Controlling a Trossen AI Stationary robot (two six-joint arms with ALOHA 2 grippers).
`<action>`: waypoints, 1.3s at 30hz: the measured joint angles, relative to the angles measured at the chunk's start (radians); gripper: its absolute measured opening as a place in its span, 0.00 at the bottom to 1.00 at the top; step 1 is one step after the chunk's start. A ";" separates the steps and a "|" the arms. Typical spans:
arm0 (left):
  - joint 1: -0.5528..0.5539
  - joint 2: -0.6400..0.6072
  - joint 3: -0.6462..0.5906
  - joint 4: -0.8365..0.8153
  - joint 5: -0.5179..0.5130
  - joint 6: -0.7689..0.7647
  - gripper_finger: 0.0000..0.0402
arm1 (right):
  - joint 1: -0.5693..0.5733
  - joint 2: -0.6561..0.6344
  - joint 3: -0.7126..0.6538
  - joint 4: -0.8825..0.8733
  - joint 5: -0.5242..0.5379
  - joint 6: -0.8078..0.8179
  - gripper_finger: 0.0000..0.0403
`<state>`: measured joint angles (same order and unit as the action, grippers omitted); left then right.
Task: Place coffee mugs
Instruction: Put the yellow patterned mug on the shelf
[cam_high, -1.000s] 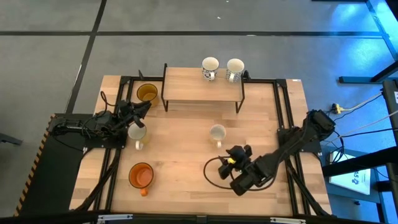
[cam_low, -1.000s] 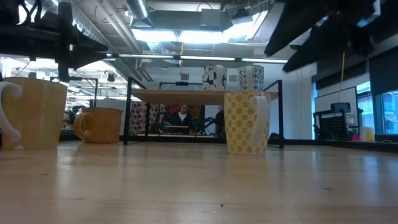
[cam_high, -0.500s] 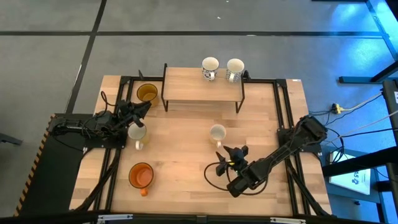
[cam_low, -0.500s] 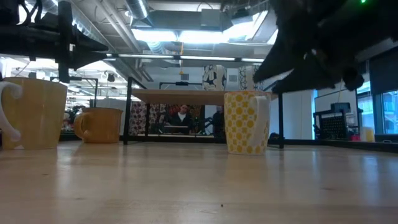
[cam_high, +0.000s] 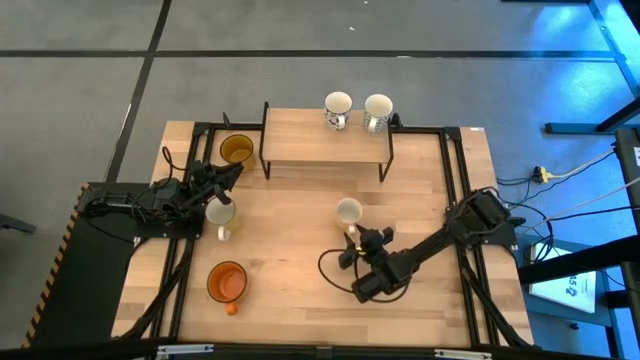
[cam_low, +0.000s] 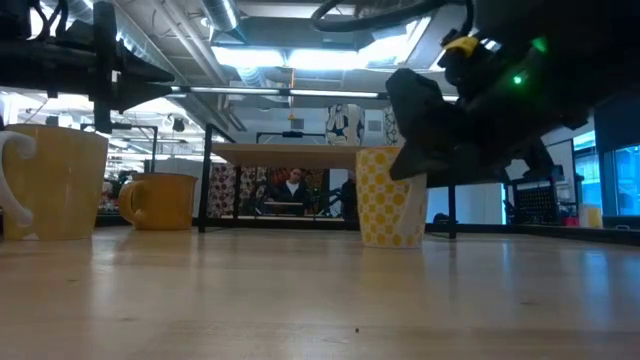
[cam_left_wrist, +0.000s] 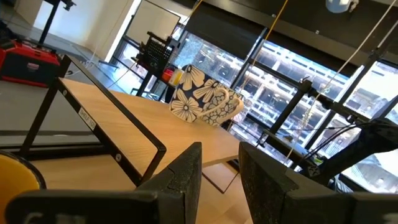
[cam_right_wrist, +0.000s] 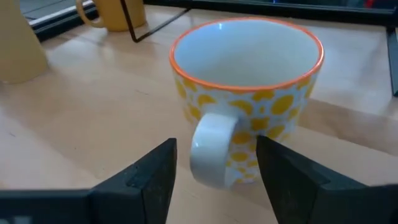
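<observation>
A white mug with yellow dots and an orange rim (cam_high: 348, 210) stands upright mid-table, its handle (cam_right_wrist: 213, 149) facing my right gripper (cam_right_wrist: 216, 177). That gripper is open, one finger on each side of the handle, not touching it. My left gripper (cam_high: 224, 183) waits open at the table's left, above a cream mug (cam_high: 220, 213). An amber mug (cam_high: 236, 150) stands left of the wooden rack (cam_high: 325, 140). Near the front edge sits an orange mug (cam_high: 227, 282). Two patterned white mugs (cam_high: 338, 108) (cam_high: 377, 108) stand on the rack's far edge.
The rack's black legs (cam_high: 381, 170) stand just beyond the dotted mug. A black cable (cam_high: 330, 270) loops above the table from my right arm. Bare wood lies between the dotted mug and the cream mug. A person shows in the room behind (cam_low: 293, 187).
My right gripper has moved toward the far edge and the table's left, and down, closing on the dotted mug until its open fingers flank the handle. The left arm has kept still.
</observation>
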<state>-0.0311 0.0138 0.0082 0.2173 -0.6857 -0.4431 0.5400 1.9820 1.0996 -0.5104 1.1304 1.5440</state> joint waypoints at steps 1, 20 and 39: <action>0.000 0.000 0.000 0.000 0.000 0.000 0.25 | 0.000 0.000 0.000 0.002 -0.004 0.000 0.49; 0.000 0.000 0.000 0.000 0.000 0.005 0.25 | -0.019 0.000 0.044 -0.022 -0.065 -0.093 0.08; -0.001 -0.001 0.000 0.011 0.291 0.003 0.25 | -0.200 -0.006 0.417 -0.012 -0.199 -0.567 0.00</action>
<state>-0.0319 0.0128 0.0078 0.2287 -0.3950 -0.4403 0.3404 1.9756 1.5169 -0.5224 0.9309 0.9767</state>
